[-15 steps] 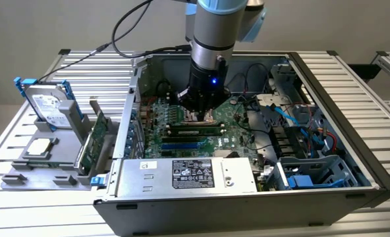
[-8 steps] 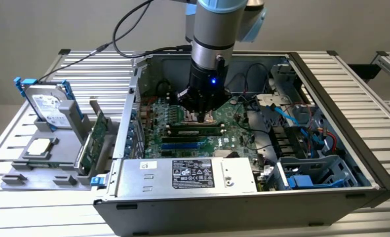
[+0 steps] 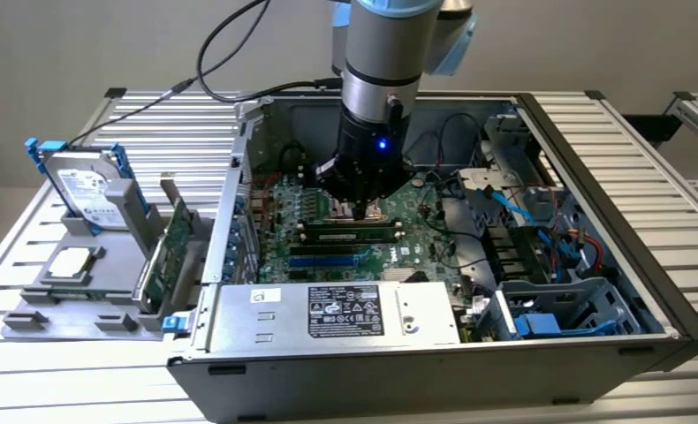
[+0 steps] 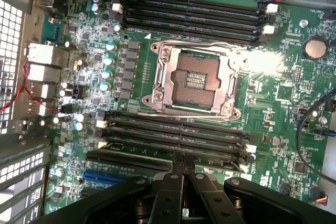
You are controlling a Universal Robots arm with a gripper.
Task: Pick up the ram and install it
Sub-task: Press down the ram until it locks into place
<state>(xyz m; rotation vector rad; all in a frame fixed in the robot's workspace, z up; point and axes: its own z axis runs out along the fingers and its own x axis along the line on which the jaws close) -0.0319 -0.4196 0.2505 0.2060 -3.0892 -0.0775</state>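
With the ram (image 3: 349, 234) lying in a motherboard slot (image 4: 176, 139) just beside the CPU socket (image 4: 193, 78), I keep the gripper (image 4: 182, 169), jaws pressed together, centred over its top edge and push squarely, never tilted.

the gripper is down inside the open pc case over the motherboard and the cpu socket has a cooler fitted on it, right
Not quite. The gripper is down inside the PC case over the motherboard, but the CPU socket is bare, no cooler fitted. The wrist view shows its open contacts and metal frame.
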